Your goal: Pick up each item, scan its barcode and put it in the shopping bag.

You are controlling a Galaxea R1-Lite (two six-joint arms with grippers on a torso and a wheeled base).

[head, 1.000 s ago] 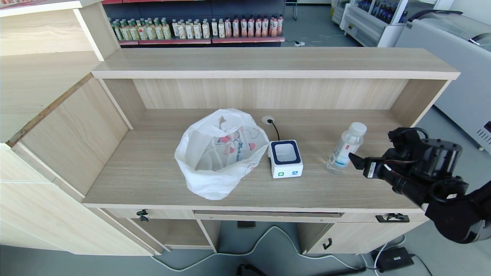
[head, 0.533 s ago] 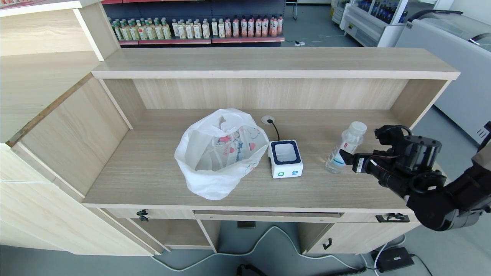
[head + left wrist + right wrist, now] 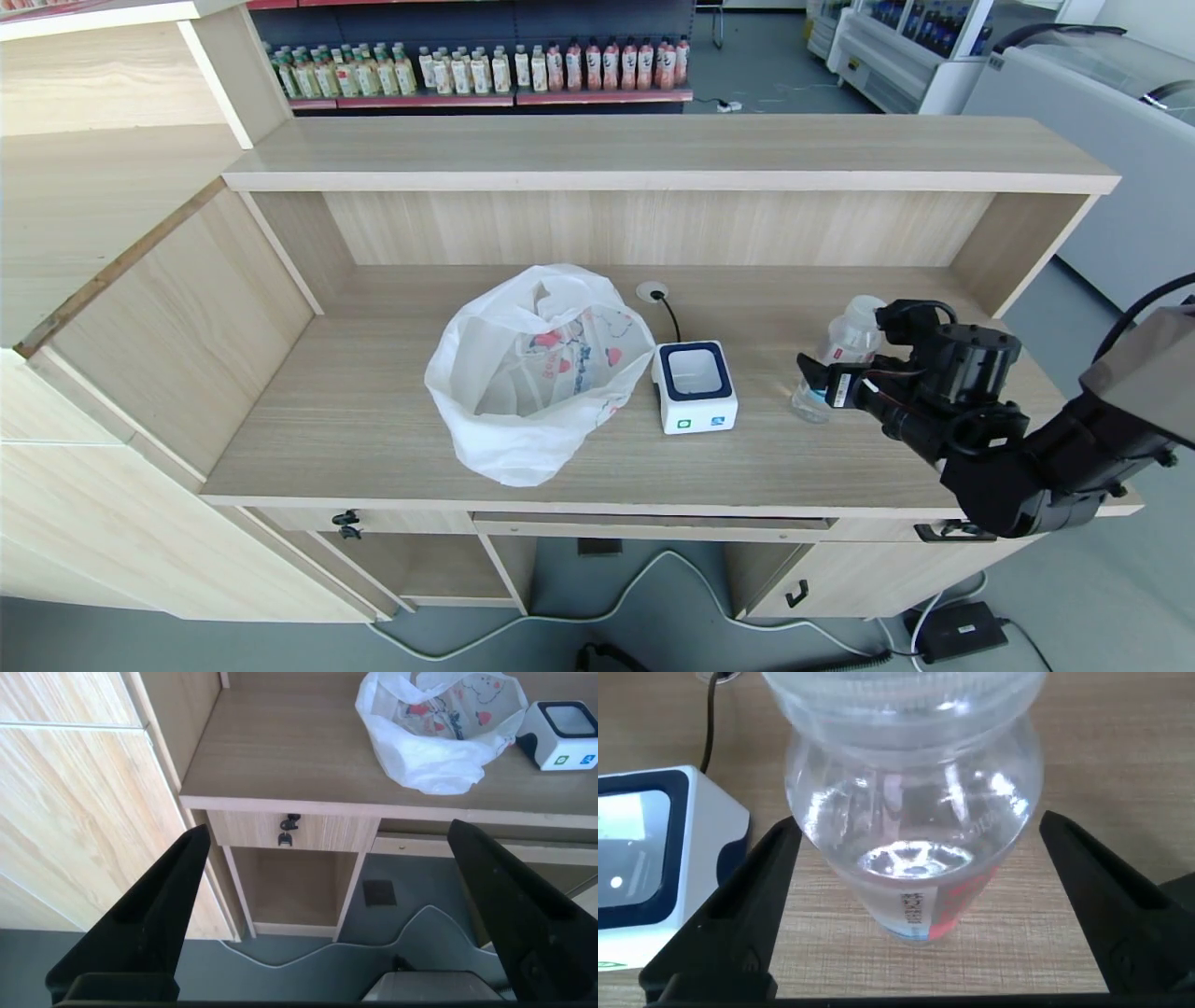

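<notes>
A clear water bottle point(image 3: 837, 353) with a white cap stands upright on the wooden counter point(image 3: 373, 411), right of the scanner. My right gripper point(image 3: 822, 378) is open at the bottle's lower half. In the right wrist view the bottle point(image 3: 910, 812) sits between the two black fingers point(image 3: 719, 924), which stand apart from its sides. The white scanner point(image 3: 694, 385) sits mid-counter, and the open white shopping bag point(image 3: 532, 369) lies to its left. My left gripper point(image 3: 327, 924) is open and holds nothing, held high over the front edge of the counter's left end.
The counter has a back wall, side walls and an upper shelf point(image 3: 653, 149) overhead. A black cable runs from the scanner to a hole point(image 3: 652, 291) at the back. A drawer with a key point(image 3: 288, 831) is under the counter's front edge.
My right arm has moved left and forward across the counter's right end, bringing its open fingers up to the bottle. Bottle, scanner and bag have not moved.
</notes>
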